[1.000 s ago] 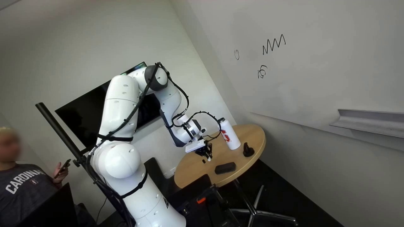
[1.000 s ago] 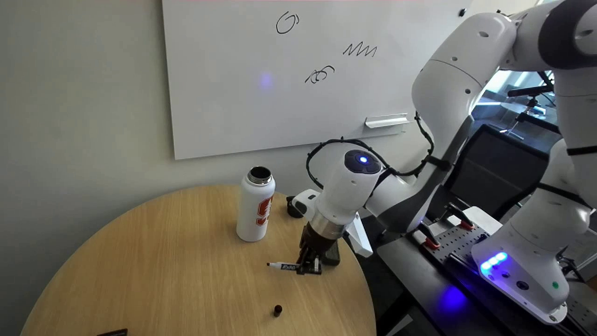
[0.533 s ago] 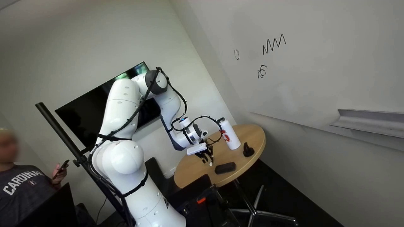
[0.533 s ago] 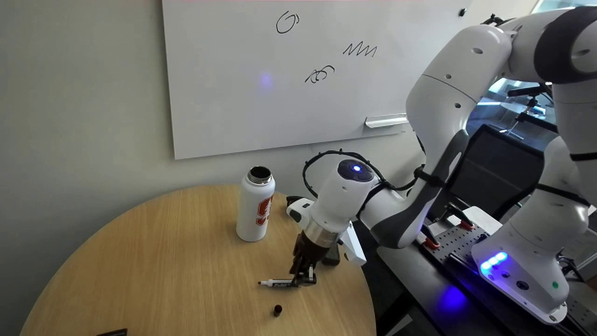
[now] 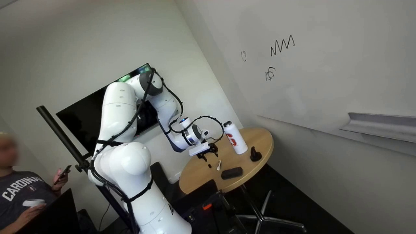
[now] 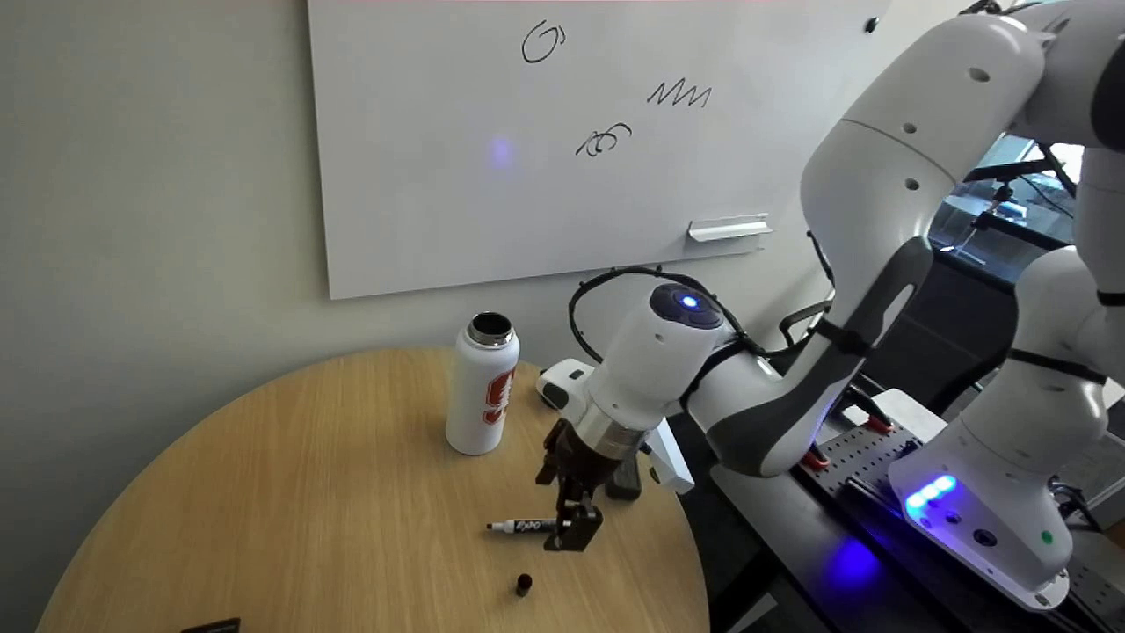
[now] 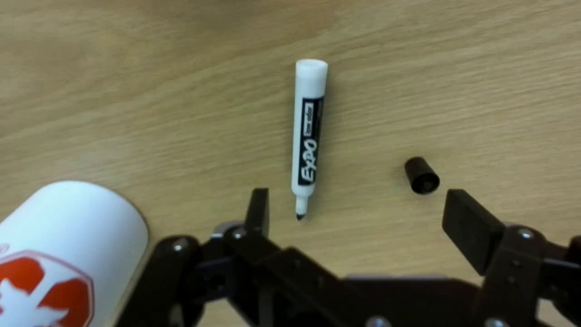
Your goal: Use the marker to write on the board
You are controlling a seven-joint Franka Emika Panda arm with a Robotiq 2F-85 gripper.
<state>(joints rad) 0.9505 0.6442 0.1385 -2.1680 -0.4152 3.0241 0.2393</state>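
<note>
Above the round wooden bench point(image 6: 290, 492), my hand point(image 7: 358, 206) is released, its two dark fingers point(image 7: 473, 230) standing wide apart. On the bench below I see the marker point(image 7: 308, 131), lying on its side, white-barrelled, with a dark EXPO label and a bare black tip. My wrist view puts that tip nearer the finger on the left; in an exterior view, part of the hand crosses in front of the marker's blunt end. A small dark cap point(image 7: 421, 175) lies near the marker, apart from it, its hollow end turned partly toward my wrist view. Also on the bench I have the white bottle point(image 6: 479, 396), upright, with a red emblem, and the flat black block point(image 5: 232, 173); near the bottle sits a small black object point(image 5: 255, 155) whose kind I cannot tell. On the wall point(image 6: 158, 220) beyond the bench, both exterior views show me the board point(image 6: 422, 176), carrying a black zigzag point(image 6: 679, 93), a loop point(image 6: 542, 42) and a tangled scribble point(image 6: 603, 140), with a pale tray point(image 6: 728, 229) low on it. In an exterior view, a dark screen point(image 5: 85, 120) hangs behind my arm point(image 5: 117, 110), and a person point(image 5: 27, 193) with a blurred face holds a phone point(image 5: 62, 174).
</note>
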